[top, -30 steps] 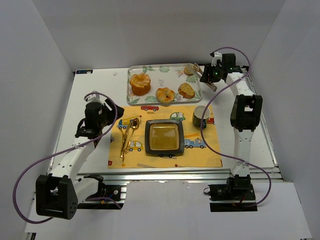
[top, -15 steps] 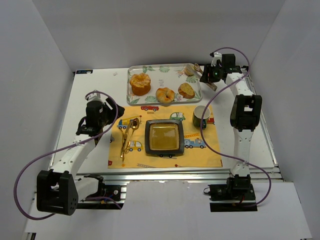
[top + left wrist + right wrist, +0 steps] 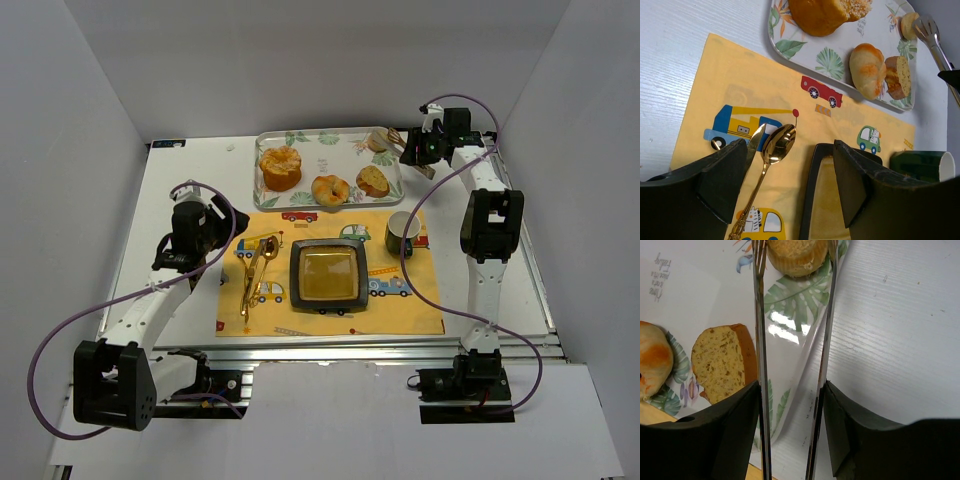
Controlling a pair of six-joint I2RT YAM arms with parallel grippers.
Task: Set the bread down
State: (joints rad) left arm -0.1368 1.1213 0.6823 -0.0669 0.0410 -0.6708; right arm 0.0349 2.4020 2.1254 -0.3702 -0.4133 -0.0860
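My right gripper (image 3: 790, 440) is clenched on the tongs (image 3: 760, 365), whose tips straddle the small bun (image 3: 797, 255) at the far right corner of the tray (image 3: 690, 285). The ring-shaped roll (image 3: 330, 189) lies by the tray's near edge. My left gripper (image 3: 787, 165) hangs released, on the tray's near side

Small golden bun (image 3: 796, 255) sits at the tray's (image 3: 325, 155) right end; glazed ring roll (image 3: 330, 189) lies mid-tray, near its front edge.

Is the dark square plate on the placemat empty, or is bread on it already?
Empty: the plate shows only its bare yellowish centre; the bread lies on the tray.
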